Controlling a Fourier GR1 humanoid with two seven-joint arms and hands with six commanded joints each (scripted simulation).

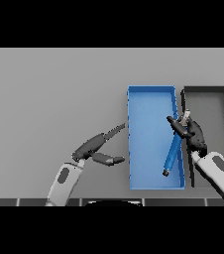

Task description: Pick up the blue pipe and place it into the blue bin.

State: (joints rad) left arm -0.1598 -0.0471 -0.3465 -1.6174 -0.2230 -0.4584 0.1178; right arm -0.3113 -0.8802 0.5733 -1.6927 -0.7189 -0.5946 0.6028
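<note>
Your right hand (192, 134) has its fingers curled round the blue pipe (172, 154) over the blue bin (151, 96); left hand (96, 149) fingers relaxed

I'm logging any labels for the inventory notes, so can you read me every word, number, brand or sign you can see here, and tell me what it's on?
None: no readable text shows anywhere.
blue bin: plain blue walls and floor, no label.
black bin: plain dark rim, no marking.
blue pipe: plain, no print, held over the blue bin by the right hand.
left hand and both arms: no lettering.
grey table: bare of any sign.
</note>
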